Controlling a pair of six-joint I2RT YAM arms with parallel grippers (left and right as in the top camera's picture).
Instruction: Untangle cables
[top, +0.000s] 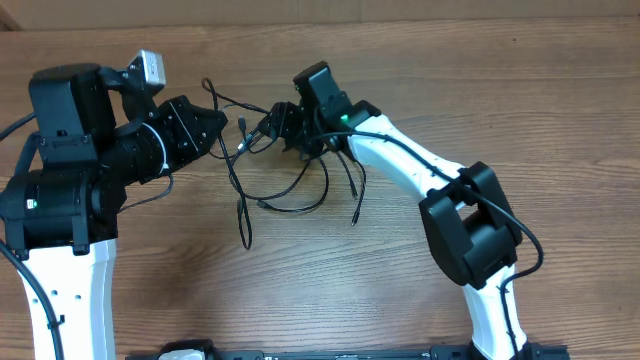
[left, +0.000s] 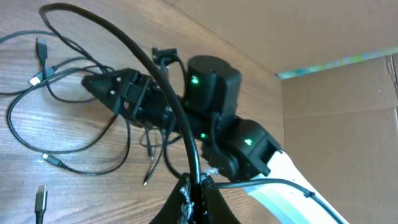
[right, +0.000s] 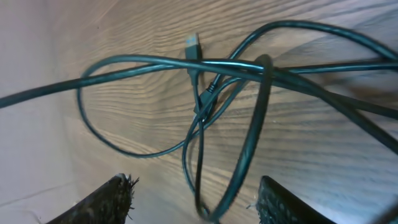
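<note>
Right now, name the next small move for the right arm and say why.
My guess: close the right gripper on the cable loop lying between its open fingers. The left gripper seems shut on another strand, and the cables cross in a tangle between the two.

Smooth, faintly glossy black rubbery cables (right: 161, 60) with a shiny metal plug (right: 193, 43) on matt, grained wooden table (top: 560, 100).

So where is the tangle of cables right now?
In the overhead view the cables lie at the upper middle of the table, between the left gripper and the right gripper.
</note>
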